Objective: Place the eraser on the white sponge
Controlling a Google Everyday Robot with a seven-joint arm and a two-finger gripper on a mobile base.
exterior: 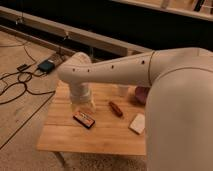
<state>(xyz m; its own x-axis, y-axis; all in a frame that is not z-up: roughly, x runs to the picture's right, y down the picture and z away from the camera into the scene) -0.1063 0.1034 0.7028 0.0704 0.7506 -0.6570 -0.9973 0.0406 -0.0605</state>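
Observation:
The eraser (84, 119), a flat black block with an orange-and-white striped top, lies on the wooden table (65, 137) at its left middle. The white sponge (137, 123), a plain off-white pad, lies flat to the right, partly behind my big white arm. My gripper (86, 105) hangs at the end of the arm's bent wrist, just behind and above the eraser. It is in view below the wrist.
A slim reddish-brown stick (116, 108) lies between eraser and sponge. A white cup (123, 90) and a purplish bowl (141, 94) stand at the table's back. Cables and a blue box (46, 65) lie on the floor to the left.

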